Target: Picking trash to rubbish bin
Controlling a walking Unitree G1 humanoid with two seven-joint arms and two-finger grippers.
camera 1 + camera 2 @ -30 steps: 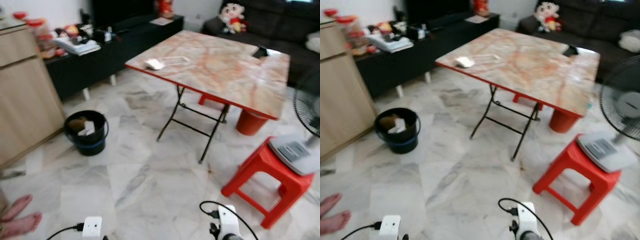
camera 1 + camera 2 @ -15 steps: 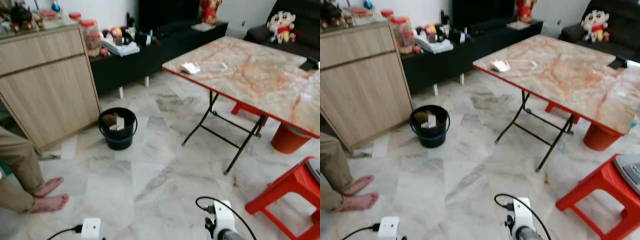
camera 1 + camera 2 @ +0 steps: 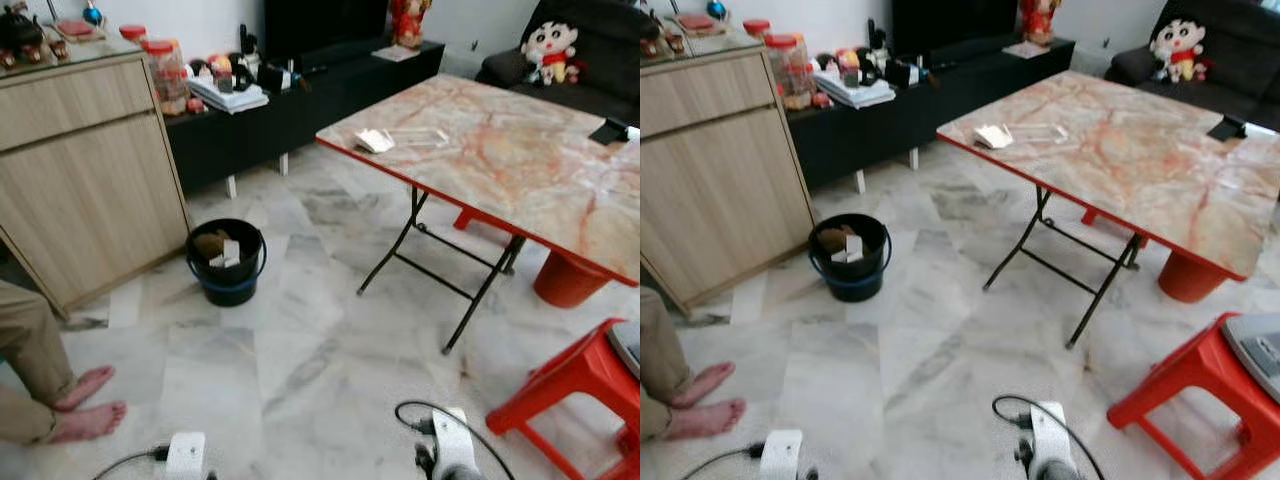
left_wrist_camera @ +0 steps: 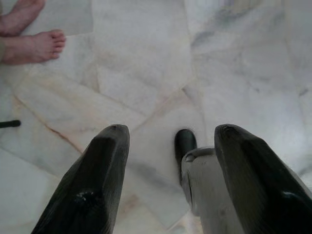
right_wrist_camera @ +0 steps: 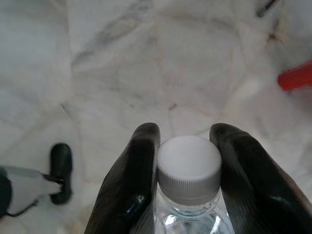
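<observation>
A black rubbish bin point(image 3: 226, 262) with a blue handle stands on the marble floor beside the wooden cabinet, with some trash inside it. My right gripper point(image 5: 185, 146) is shut on a clear plastic bottle with a white cap point(image 5: 189, 165), held low over the floor. In the left wrist view my left gripper point(image 4: 168, 141) is open and holds nothing, pointing down at the tiles. The tops of both wrists point(image 3: 452, 458) show at the bottom edge of the head views.
A folding table point(image 3: 560, 190) with a marble-pattern top stands ahead to the right, a tissue packet point(image 3: 376, 140) near its corner. A red stool point(image 3: 575, 385) is at the right. A person's bare feet point(image 3: 85, 405) stand at the left. A wooden cabinet point(image 3: 85, 170) is back left.
The camera has turned left, bringing the cabinet and the person's legs into view; the bin now sits nearer the picture's middle. The bottle stays in my right gripper.
</observation>
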